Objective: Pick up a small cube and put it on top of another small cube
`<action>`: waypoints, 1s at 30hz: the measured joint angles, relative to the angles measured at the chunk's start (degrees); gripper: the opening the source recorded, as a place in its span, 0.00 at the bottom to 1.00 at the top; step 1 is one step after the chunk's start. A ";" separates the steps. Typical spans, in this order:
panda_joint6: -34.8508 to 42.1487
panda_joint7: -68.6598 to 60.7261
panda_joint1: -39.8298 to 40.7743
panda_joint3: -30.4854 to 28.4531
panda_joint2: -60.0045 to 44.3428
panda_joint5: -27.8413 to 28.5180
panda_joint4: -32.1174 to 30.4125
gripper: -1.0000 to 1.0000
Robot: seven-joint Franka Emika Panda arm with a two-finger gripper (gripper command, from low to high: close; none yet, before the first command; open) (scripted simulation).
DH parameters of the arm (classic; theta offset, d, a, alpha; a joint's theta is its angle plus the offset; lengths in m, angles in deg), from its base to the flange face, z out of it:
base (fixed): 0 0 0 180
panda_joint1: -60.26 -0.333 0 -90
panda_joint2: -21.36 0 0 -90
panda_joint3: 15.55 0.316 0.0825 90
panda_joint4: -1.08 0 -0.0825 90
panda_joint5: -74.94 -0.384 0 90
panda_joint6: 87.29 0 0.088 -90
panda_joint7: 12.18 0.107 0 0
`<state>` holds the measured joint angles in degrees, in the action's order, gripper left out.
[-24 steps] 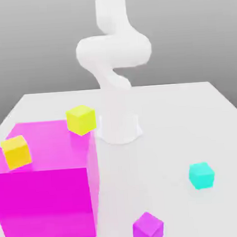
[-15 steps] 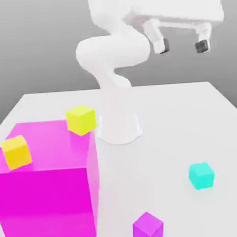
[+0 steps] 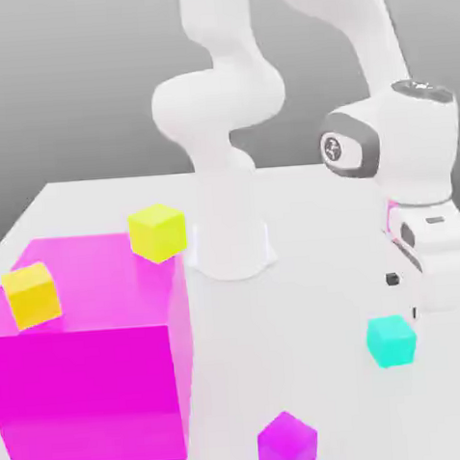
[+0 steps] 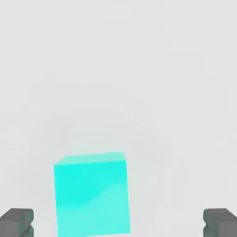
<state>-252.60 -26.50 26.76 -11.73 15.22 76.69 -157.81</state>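
The small cyan cube (image 3: 390,341) rests on the white table toward the exterior view's right. My gripper (image 3: 405,297) hangs just above and slightly behind it, pointing down. In the hand view the cyan cube (image 4: 91,194) lies close below, between the two dark fingertips (image 4: 16,222) but nearer one of them than the other. The jaws stand wide apart, open, with nothing held. A small purple cube (image 3: 286,443) sits at the table's front edge.
A big magenta block (image 3: 89,369) fills the exterior view's left, with two yellow cubes (image 3: 158,231) (image 3: 31,294) on top of it. The arm's white base (image 3: 233,248) stands at the table's middle back. Bare table (image 3: 316,305) lies between the block and the cyan cube.
The arm has swung down from high near the top of the view to just over the cyan cube. None of the cubes has moved.
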 joint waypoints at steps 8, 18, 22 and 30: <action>-8.00 1.20 -1.65 -2.24 -9.88 2.07 1.53 0.00; 0.98 -0.67 -0.75 -0.73 1.00 -0.43 -0.41 0.00; 6.72 5.78 4.97 -4.30 2.46 -1.87 3.84 0.00; 16.07 24.32 16.79 -13.00 -0.83 -4.11 16.46 0.00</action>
<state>-236.52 -2.18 43.55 -24.73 14.39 72.58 -141.35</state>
